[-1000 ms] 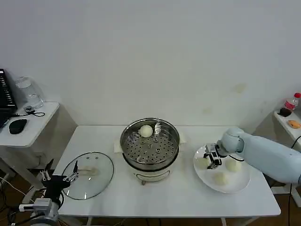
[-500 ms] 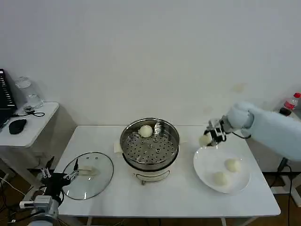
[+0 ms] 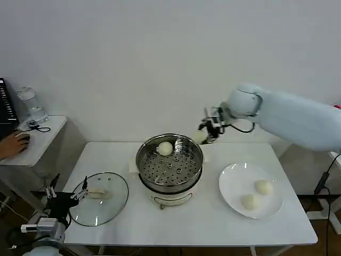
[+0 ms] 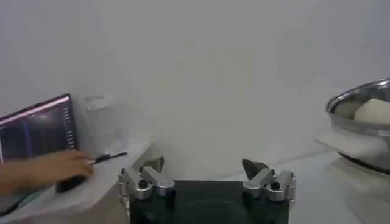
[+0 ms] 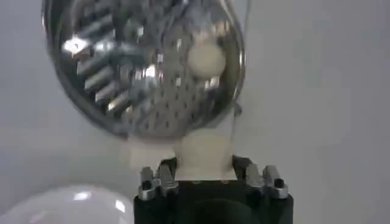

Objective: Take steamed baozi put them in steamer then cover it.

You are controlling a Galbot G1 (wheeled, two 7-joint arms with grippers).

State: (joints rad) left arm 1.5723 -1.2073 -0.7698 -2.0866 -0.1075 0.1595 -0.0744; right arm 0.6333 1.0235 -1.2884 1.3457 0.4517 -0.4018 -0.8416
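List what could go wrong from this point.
The right end effector holds a baozi in the air beside the steamer rim; released early, it could land outside the pot. Lowering it could also bump the baozi already inside.

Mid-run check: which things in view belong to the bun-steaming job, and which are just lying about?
Job:
- steamer, one bun inside
- bun in right gripper, near the steamer's rim
- two buns on the plate
- lid on the table, by the left gripper

Lying about:
- jar, mouse under a person's hand, on the side table
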